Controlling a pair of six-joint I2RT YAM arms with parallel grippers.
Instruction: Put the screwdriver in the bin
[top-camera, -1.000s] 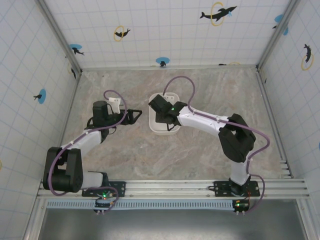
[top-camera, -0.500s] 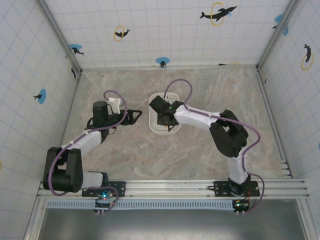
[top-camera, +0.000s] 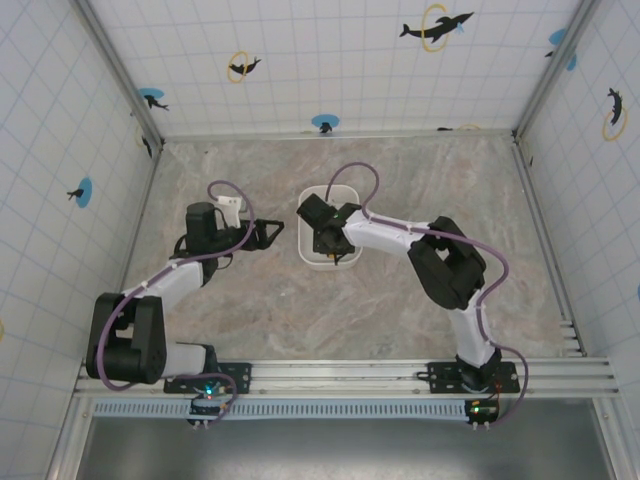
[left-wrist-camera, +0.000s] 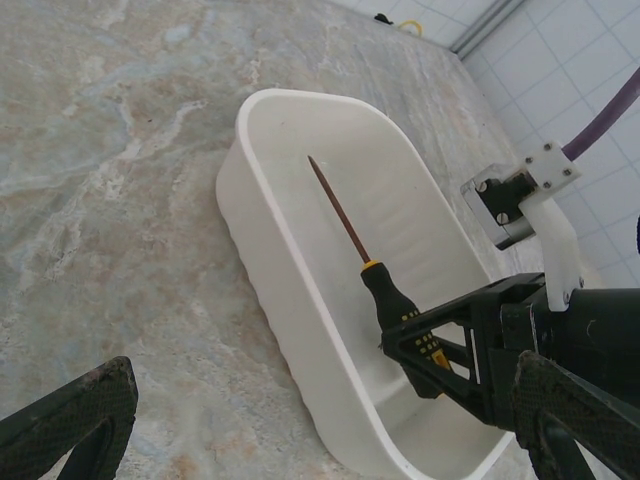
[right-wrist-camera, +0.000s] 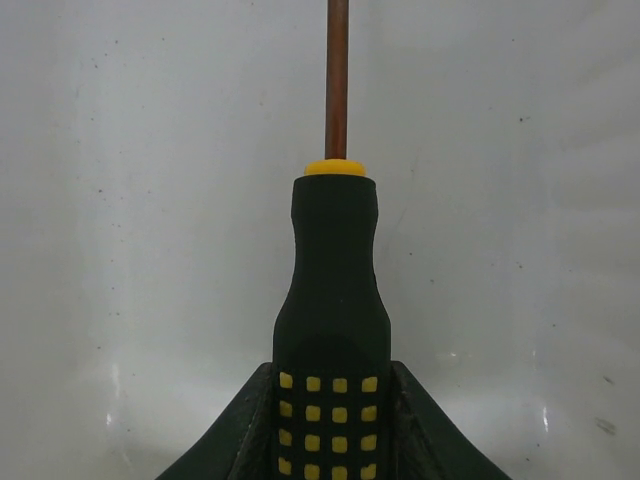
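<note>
A marbled surface (top-camera: 420, 180) is carrying a white bin (left-wrist-camera: 255, 240). The right claw (left-wrist-camera: 420, 345) is clenching the screwdriver (left-wrist-camera: 372, 272) by its handle, holding it low inside the bin, shaft running along the bin's length, probably so it drops flat when released. The handle is showing black with yellow squares and a yellow collar; the shaft is thin and dark. The left claw (top-camera: 270, 233) is hanging spread wide and empty just beside the bin.

Bin (left-wrist-camera: 262, 215) inside: I see the right gripper (top-camera: 322, 241) and screwdriver (left-wrist-camera: 395, 300) occupying it.
Bin's 9 o'clock: left gripper (top-camera: 277, 230) stands near.
Bin's 12 and 6 o'clock: bench (top-camera: 430, 170) open for me.
</note>
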